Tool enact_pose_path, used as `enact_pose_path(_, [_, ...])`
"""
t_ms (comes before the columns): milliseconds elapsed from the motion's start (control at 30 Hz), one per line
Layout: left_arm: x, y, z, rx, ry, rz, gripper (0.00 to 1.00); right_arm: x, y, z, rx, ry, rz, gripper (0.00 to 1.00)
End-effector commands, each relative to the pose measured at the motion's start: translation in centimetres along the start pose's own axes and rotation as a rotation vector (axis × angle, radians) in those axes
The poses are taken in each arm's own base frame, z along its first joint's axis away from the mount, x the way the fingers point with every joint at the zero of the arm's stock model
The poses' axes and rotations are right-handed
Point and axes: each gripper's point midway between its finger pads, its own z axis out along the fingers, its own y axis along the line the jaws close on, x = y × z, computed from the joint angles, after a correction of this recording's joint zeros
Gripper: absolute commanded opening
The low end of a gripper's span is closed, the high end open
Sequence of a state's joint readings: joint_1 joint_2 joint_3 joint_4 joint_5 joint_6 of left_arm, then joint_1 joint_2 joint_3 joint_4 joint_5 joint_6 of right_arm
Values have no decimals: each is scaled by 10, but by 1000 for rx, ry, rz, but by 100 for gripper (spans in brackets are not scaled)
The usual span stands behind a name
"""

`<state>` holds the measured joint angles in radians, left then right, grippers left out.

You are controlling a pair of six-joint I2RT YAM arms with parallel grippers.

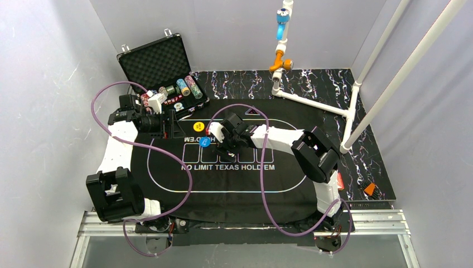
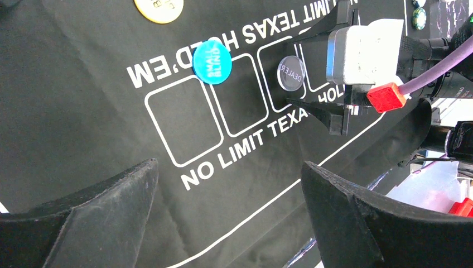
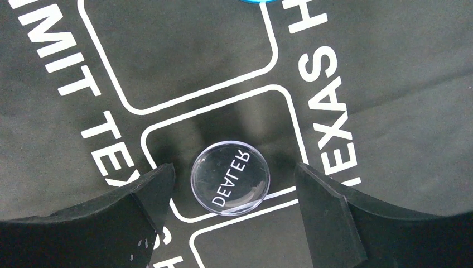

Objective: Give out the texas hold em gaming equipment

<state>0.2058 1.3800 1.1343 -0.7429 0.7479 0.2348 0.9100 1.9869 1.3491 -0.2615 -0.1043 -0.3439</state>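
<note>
Right fingers (image 3: pixel 148 201) are spread, straddling the clear DEALER button (image 3: pixel 230 177) without touching it. It lies flat in a printed box mid-mat (image 3: pixel 390 84), blue button (image 2: pixel 212 62) close by. Left fingers (image 2: pixel 111 190) are wide apart, empty, near the mat's far-left corner.

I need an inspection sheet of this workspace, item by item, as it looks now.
Surface: black mat on a marbled table.
Job's things: clear dealer button, blue button and yellow button on the mat; chips in the open case.
Clutter: small orange object near the table's right edge.
Grippers: left gripper open, above the mat; right gripper open, fingers on both sides of the dealer button, not touching it.
Cables: purple cables loop over the mat.
Surroundings: white pipe frame, grey walls.
</note>
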Motion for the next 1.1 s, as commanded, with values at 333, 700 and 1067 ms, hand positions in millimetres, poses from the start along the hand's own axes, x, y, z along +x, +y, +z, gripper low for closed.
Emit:
enact_pose_path(333, [-11,-7,-8,23,-15,12,99,19,6,-2,-50,71,20,82])
enact_pose_path(700, [-10,-3,-6,13,-3,3,99,5,4,-17,-43,35,12,58])
enact_pose_path(1067, [-10,-4,-5,24,0,-2,99,-14,-20,-64,7,-52,61,50])
